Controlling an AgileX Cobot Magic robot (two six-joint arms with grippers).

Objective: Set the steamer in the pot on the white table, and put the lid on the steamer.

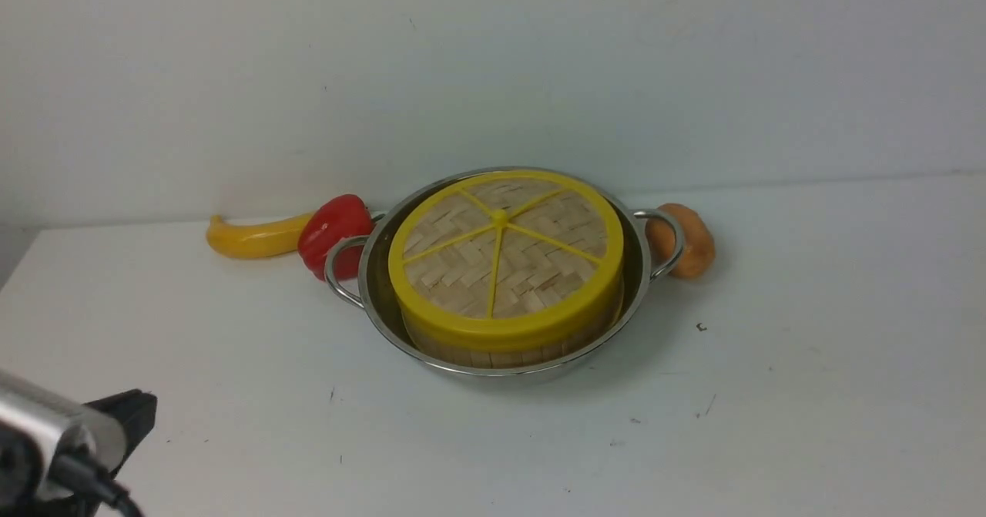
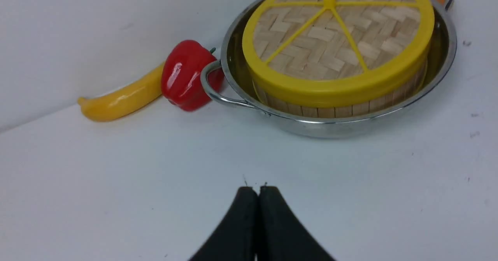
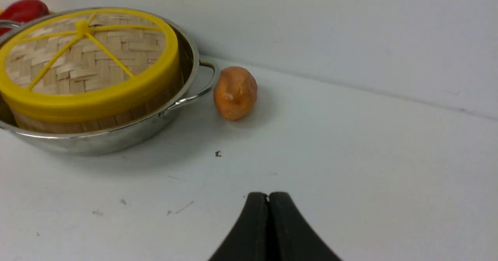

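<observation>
1. The pot [image 1: 504, 363] is a wide, shallow pan of shiny steel with a looped metal handle on each side. It stands on the white tabletop [image 1: 809, 394] toward the far edge, about midway between the left and right edges.
2. The steamer [image 1: 493, 354] sits inside the pot. Only its side wall of upright bamboo slats shows below the lid, and a gap of bare steel runs between that wall and the pot's rim.
3. The lid [image 1: 504, 259] lies flat on top of the steamer and covers it. It is a round disc of woven bamboo with a thick yellow rim and thin yellow spokes that meet at a small central knob.
4. A red pepper [image 1: 335, 233] lies against the pot's left handle, and a yellow banana [image 1: 254, 238] lies just beyond it along the far edge. A brown potato [image 1: 685, 240] lies beside the right handle.
5. The left claw [image 2: 256, 189] has its two black fingers [image 2: 241, 214] pressed together with nothing between them. It hangs over bare tabletop on the near side of the pot, well apart from it, with the left arm showing at the near left corner in the front view.
6. The right claw [image 3: 268, 195] is likewise closed on nothing, its black fingers [image 3: 253, 222] meeting tip to tip. It is over bare tabletop nearer the right edge, apart from the pot and the potato.
</observation>
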